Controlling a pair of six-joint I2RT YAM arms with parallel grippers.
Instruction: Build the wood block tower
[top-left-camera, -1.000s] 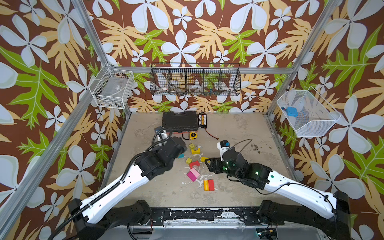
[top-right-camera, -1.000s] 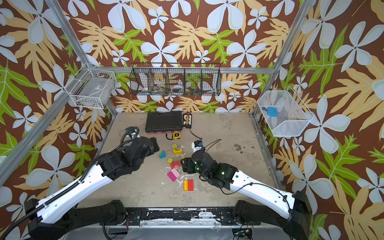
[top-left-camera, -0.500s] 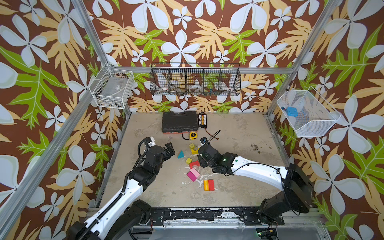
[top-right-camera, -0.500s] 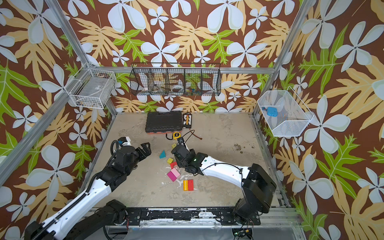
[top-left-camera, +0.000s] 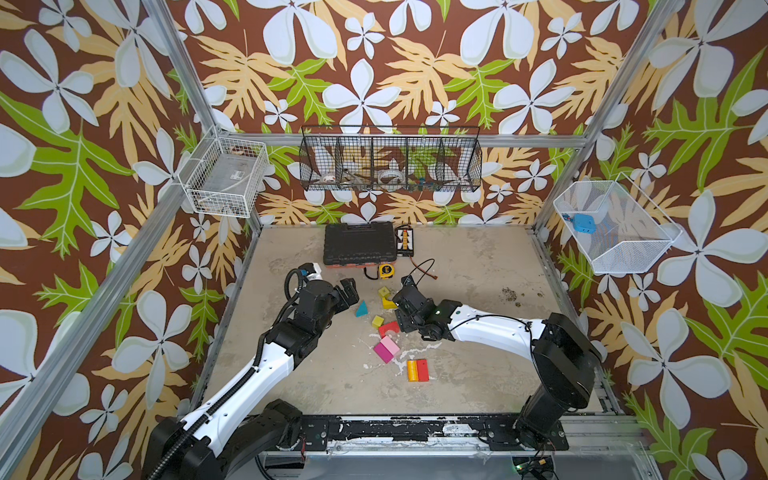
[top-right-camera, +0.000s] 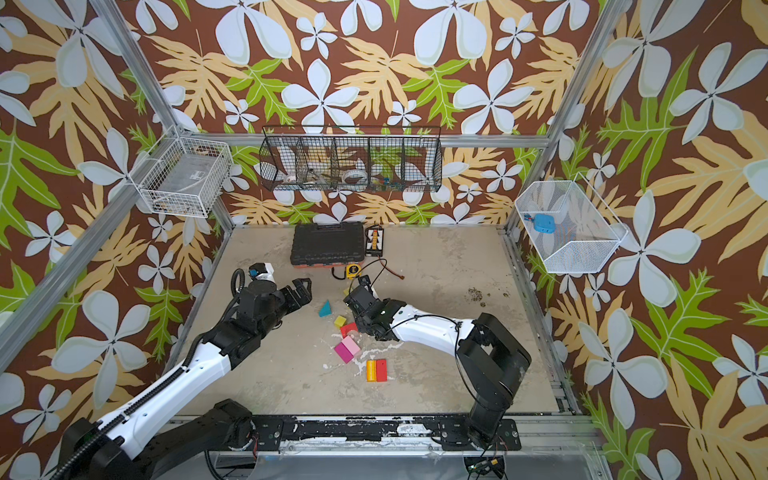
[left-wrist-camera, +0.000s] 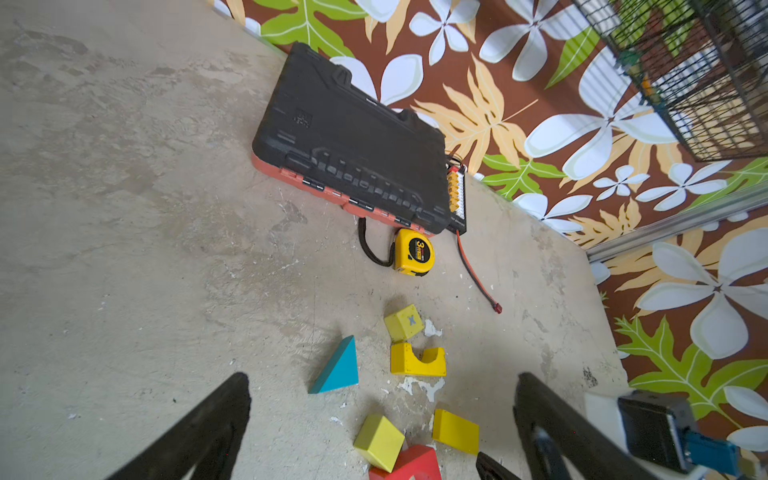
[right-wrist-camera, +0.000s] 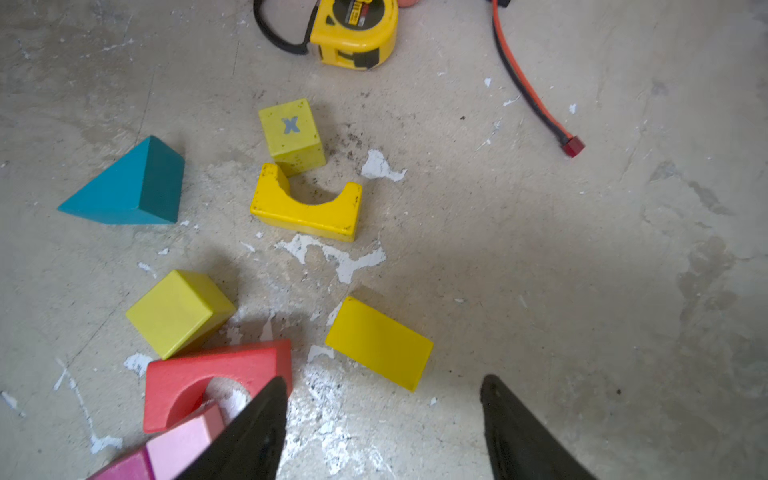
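1. At the far left, the bench (top-left-camera: 245, 332) is ending at the left frame rail (top-left-camera: 222, 320). A strip of bare surface is running along that edge, with the left arm slanting over it.
2. The left gripper (top-left-camera: 351, 291) is hanging released, jaws spread wide and holding nothing, just left of the wood blocks (top-right-camera: 348, 329).
3. Behind it, a black case (top-left-camera: 359, 245) is lying flat against the back wall. A yellow tape measure (top-left-camera: 386, 271) is sitting at the case's front edge.
4. The wood blocks are lying loose near the middle of the bench. Leftmost is a teal wedge (top-left-camera: 361, 309), sitting apart with bare surface all round it.
5. A plain yellow cube (top-left-camera: 377, 321) is sitting just beside a red arch (top-left-camera: 388, 328). Farther back, a yellow cube marked x (right-wrist-camera: 291, 133) is sitting close against a yellow arch (right-wrist-camera: 303, 212).
6. Toward the front, a magenta block (top-left-camera: 382, 353) and a pink block (top-left-camera: 390, 344) are lying side by side, touching. Farther right and forward, a yellow-orange block (top-left-camera: 411, 370) and a red block (top-left-camera: 422, 370) are touching, with open bench around the pair.
7. The right gripper (right-wrist-camera: 384, 384) is slanting in from the right, released, jaws parted and gripping nothing. A yellow brick (right-wrist-camera: 378, 343) is lying flat just ahead of its tips, touching neither finger.
8. A red-black cable (top-left-camera: 424, 270) is trailing behind that gripper. Beyond it, bare bench is stretching to the right frame rail (top-left-camera: 570, 316), marked only by dark specks (top-left-camera: 509, 294).
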